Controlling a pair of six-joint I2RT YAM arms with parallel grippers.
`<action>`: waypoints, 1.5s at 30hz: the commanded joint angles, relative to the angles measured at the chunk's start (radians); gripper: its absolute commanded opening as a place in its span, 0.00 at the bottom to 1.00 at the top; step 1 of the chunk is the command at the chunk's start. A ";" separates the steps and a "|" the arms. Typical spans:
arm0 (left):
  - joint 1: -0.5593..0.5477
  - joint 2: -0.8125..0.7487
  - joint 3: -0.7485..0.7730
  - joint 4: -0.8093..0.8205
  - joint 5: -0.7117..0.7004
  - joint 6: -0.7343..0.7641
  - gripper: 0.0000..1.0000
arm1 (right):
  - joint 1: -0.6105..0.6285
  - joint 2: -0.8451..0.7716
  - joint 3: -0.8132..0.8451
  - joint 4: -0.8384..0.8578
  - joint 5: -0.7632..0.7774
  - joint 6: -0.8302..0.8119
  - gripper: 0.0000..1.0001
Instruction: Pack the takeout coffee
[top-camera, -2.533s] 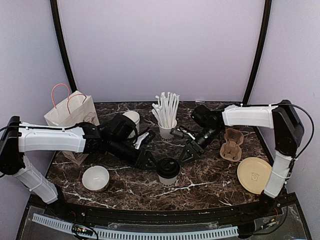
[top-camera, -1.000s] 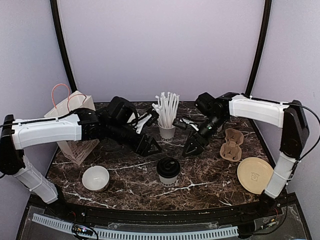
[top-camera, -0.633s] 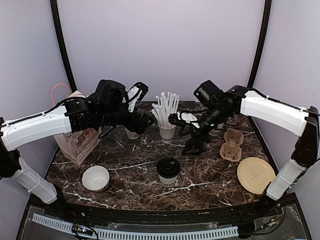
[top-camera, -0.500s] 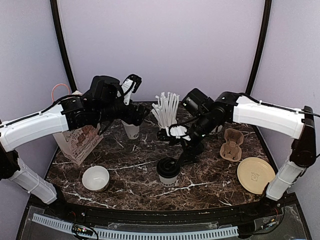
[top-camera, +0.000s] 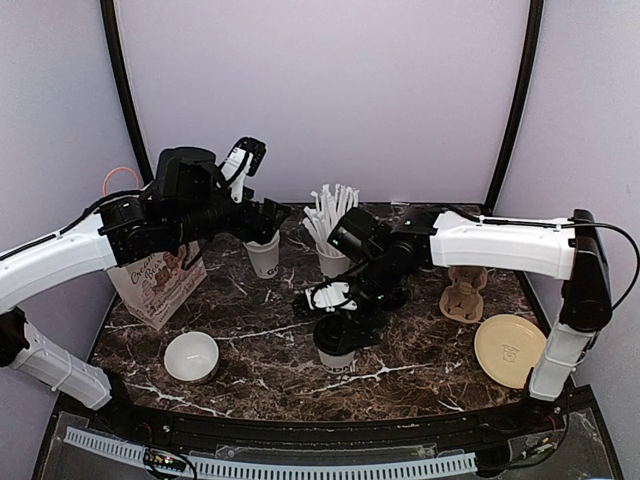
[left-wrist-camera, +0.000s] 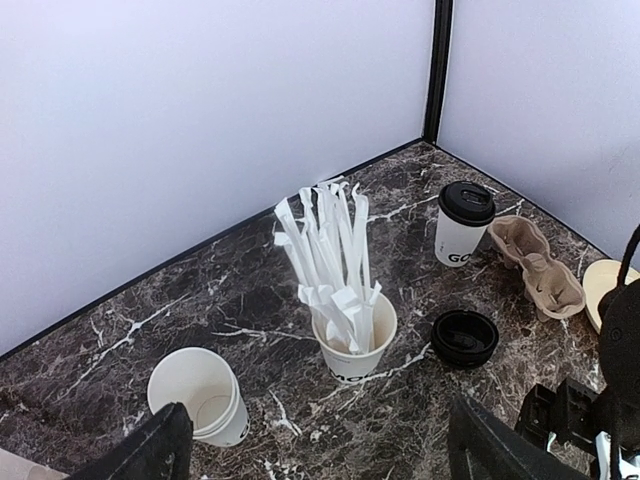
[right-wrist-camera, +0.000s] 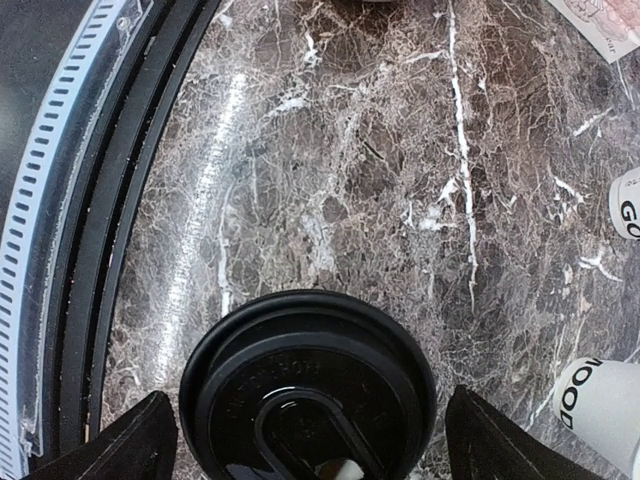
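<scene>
The right tool (right-wrist-camera: 308, 430) is held low over the front coffee cup (top-camera: 338, 360), which stands upright near the middle of the dark marble table (top-camera: 430, 365) with its black lid on. In the right wrist view the jaws are seen spread wide, one on each side of the lid's rim, and no contact with the cup can be made out. The left tool (left-wrist-camera: 320, 445) is held high above the back left of the table, its jaws likewise spread wide with nothing between them. Below it a stack of empty cups (left-wrist-camera: 198, 395) is seen, with the straw cup (left-wrist-camera: 352, 345) near it. The rear coffee cup (left-wrist-camera: 463, 222) stands lidded and upright near the back right corner, close to the brown pulp carrier (left-wrist-camera: 535, 262) but not in it. A black lid (left-wrist-camera: 463, 338) is seen low on the table between the straw cup and the carrier (whether a cup is under it cannot be told). A paper bag (top-camera: 155, 285) is stood at the left edge, a white bowl (top-camera: 191, 357) at the near left and a tan plate (top-camera: 510, 350) at the near right
</scene>
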 joint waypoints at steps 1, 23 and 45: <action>0.000 -0.035 -0.028 0.031 0.005 -0.006 0.91 | 0.008 0.019 0.044 -0.005 0.021 0.007 0.92; 0.001 -0.033 -0.031 0.020 0.030 -0.003 0.91 | 0.008 0.089 0.136 -0.151 0.044 0.009 0.70; 0.001 -0.054 -0.011 -0.005 0.043 -0.001 0.91 | -0.536 0.031 0.301 -0.144 0.110 0.100 0.67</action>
